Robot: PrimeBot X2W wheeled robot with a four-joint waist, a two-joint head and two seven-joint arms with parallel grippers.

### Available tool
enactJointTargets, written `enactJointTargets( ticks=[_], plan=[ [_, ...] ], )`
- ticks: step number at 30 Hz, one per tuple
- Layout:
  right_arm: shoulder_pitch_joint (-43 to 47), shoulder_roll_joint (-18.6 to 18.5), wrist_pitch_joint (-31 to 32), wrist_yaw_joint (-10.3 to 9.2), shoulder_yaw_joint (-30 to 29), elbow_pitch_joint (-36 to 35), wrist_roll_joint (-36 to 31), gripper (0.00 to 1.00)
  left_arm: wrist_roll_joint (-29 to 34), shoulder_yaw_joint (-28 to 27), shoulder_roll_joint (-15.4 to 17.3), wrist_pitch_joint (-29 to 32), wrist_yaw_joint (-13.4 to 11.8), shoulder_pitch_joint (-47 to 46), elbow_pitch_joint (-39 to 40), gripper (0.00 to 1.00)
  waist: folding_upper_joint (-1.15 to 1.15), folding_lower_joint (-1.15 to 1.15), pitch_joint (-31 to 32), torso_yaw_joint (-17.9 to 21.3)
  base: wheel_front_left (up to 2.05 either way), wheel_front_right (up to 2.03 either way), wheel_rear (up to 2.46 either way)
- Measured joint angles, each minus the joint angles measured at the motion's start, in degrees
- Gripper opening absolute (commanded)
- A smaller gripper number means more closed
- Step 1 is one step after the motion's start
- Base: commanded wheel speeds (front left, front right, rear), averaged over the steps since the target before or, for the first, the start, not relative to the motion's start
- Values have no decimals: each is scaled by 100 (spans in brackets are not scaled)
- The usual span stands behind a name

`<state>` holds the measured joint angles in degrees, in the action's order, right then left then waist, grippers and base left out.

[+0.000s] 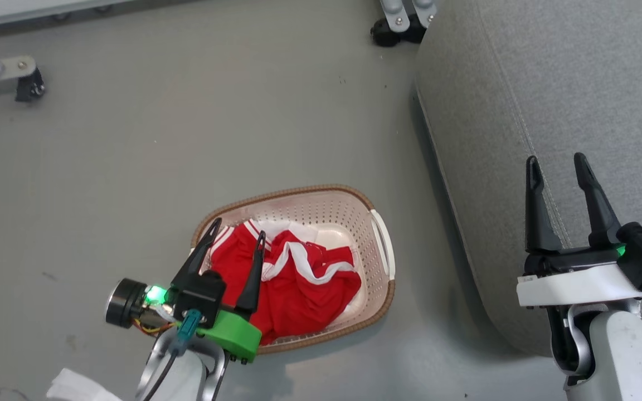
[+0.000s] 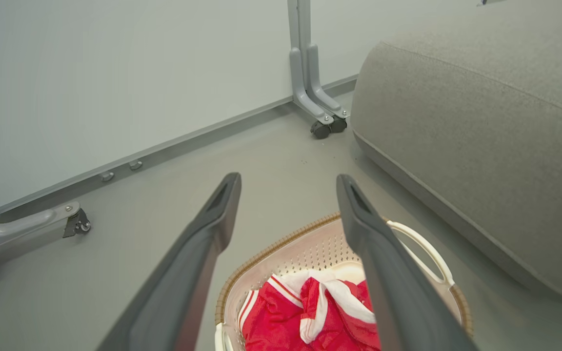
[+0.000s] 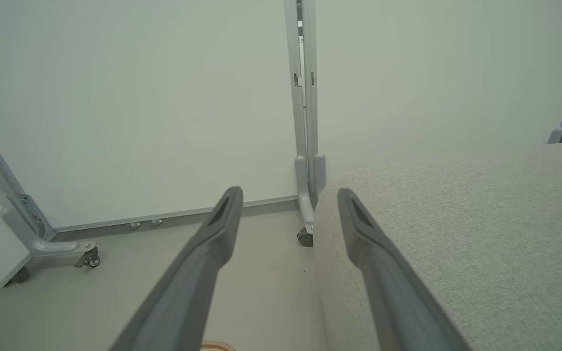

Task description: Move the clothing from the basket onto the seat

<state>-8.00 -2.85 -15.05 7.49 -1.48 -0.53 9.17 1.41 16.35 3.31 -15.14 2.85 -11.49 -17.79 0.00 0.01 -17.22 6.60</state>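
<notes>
The left end effector (image 1: 239, 227) covers the near-left rim of the basket (image 1: 321, 190) and part of the clothing (image 1: 304, 284). The seat (image 1: 521, 83) runs off the head view's top and right edges.

Perforated plastic basket (image 1: 354, 214), woven matt seat (image 1: 521, 83)

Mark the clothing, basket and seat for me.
clothing (image 1: 310, 289): head view, on the red fabric mid-heap.
basket (image 1: 310, 214): head view, on the perforated far wall, above the clothing.
seat (image 1: 521, 83): head view, on the bare grey top surface, left of the stitched seam.
</notes>
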Motion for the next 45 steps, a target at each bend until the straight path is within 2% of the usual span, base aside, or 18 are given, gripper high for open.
enactJointTargets(
  ticks=[11, 16, 24, 32, 34, 36, 45],
  plan=[
    [-274, 1, 0, 0, -111, -323, -13, 100, 678, 1267, 113, -1, 365, -1908, -2101, 100, 0, 1, -1472, 75, 0, 0, 0],
    [-451, 3, 0, 0, 44, -375, -44, 100, 746, 1747, 87, 3, 426, -2590, -3377, 100, 0, 0, -2058, 57, 0, 0, 0],
    [-561, 2, -1, 0, 147, -548, -78, 100, 836, 2363, -29, 129, 454, -3508, -4522, 100, 0, 0, -2863, 55, 0, 0, 0],
    [-677, 1, -1, 0, 210, -726, -58, 100, 556, 2562, -45, 157, 420, -4079, -4748, 100, 0, 0, -3481, 66, 0, 0, 0],
    [-708, 1, 0, 0, 257, -758, -42, 100, 511, 2665, -46, 200, 344, -4203, -4759, 100, 0, 0, -3619, 80, 0, 0, 0],
    [-747, 1, 0, 0, 308, -790, -19, 100, 528, 2806, -46, 264, 238, -4335, -4798, 100, 0, 0, -3732, 103, 0, 0, 0],
    [-894, 0, 0, 0, 483, -918, 82, 100, 21, 3083, -54, 693, 167, -4652, -4729, 100, 0, 0, -4146, 332, 0, 0, 0]
  ],
)
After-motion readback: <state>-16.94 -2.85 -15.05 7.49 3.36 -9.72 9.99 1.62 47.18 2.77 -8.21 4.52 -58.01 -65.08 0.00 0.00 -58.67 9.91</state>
